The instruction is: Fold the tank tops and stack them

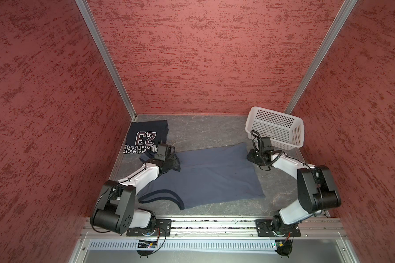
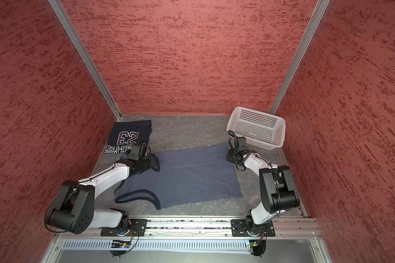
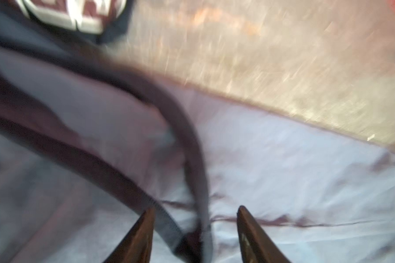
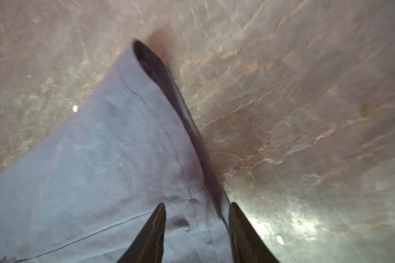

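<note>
Nearest, a metal rail (image 1: 214, 224) carries the bases of both arms along the front edge of the grey marbled table (image 1: 205, 134). Next, at the middle of the table, lies the blue-grey tank top (image 1: 212, 175), seen in both top views (image 2: 192, 177): spread flat, dark-trimmed straps toward the left, plain hem toward the right, one straight crease running across it. Left gripper (image 1: 176, 163): low over the strap end of that top; in the left wrist view (image 3: 195, 208) its fingers (image 3: 144, 232) stand apart with a dark strap (image 3: 187, 141) running between them, and the blurred picture does not show whether either finger touches it. Right gripper (image 1: 251, 157): at the top's far right corner; in the right wrist view (image 4: 197, 205) its fingers (image 4: 155, 230) are spread with the hemmed corner of the cloth (image 4: 114, 145) lying between them, not pinched. Farther back on the left, in the far corner, the navy tank top (image 1: 146, 136) lies folded, its "23" print facing up and upside down to the camera, close to the other top's straps. Farthest on the right, a white perforated basket (image 1: 274, 129) sits tilted in the far right corner, just behind the right gripper.
</note>
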You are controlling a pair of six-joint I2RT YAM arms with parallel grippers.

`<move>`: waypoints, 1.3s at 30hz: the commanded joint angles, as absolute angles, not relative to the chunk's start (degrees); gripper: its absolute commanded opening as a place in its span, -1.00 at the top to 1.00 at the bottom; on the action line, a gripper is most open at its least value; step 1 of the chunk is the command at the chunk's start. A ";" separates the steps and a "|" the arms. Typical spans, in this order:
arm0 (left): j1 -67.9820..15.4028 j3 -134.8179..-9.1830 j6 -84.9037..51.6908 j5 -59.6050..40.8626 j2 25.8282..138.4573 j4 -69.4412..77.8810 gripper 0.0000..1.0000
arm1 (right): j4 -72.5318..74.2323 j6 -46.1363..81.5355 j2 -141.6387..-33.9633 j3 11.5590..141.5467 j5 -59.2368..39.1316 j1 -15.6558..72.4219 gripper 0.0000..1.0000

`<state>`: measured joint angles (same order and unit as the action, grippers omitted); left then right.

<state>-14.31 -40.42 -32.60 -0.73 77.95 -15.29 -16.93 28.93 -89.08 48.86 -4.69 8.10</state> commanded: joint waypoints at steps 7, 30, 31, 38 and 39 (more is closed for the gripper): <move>-21.56 -50.47 -30.01 -2.06 86.32 -17.43 -0.31 | -19.43 29.09 -90.28 58.63 -3.41 16.57 -0.05; -30.57 -48.45 -40.05 -6.34 92.86 -13.42 -0.38 | -19.90 31.83 -97.11 49.73 -0.16 8.72 -0.08; -29.96 -49.46 -39.95 -4.04 91.29 -16.14 -0.41 | -20.01 31.65 -96.66 49.82 0.00 8.34 -0.08; -14.71 -50.46 -40.50 2.44 82.45 -27.93 -0.46 | -18.83 31.33 -93.86 49.71 -1.70 8.03 -0.09; -12.14 -50.23 -40.08 2.03 81.93 -28.05 -0.46 | -18.52 31.38 -93.67 49.56 -1.99 8.07 -0.09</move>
